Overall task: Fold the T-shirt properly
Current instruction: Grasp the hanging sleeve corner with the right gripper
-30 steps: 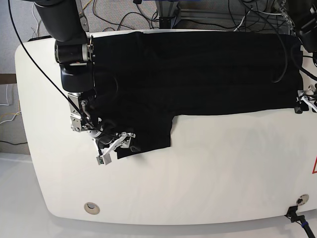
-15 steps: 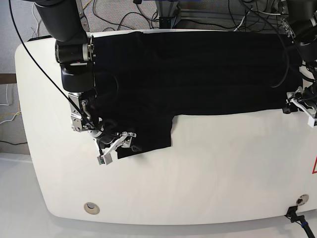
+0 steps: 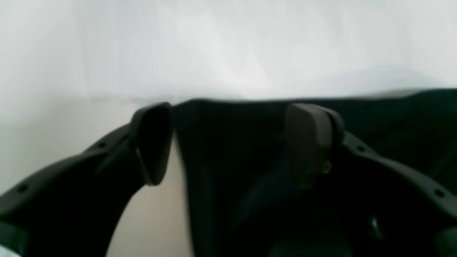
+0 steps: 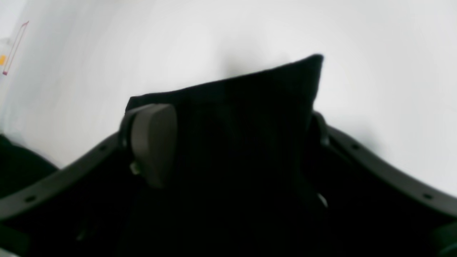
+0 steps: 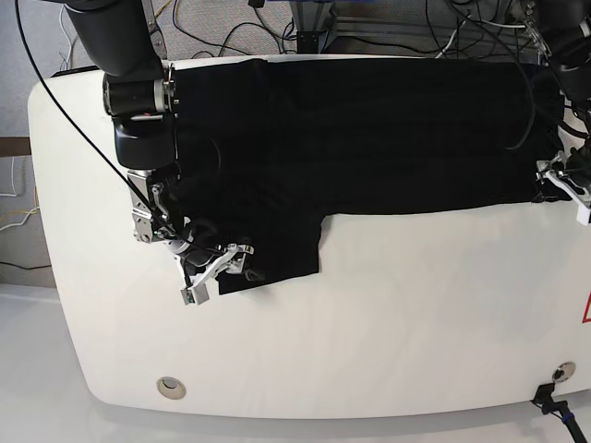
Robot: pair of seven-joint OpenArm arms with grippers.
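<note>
Robotics lab: white rounded table, loose cables behind, metal frame post.

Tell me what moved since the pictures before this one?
The left tool slid a little along the T-shirt's corner edge, first inward, then back toward the table side; its pads now sit around that corner, open. The right tool stayed at the sleeve, and the shirt lies just as before.
</note>
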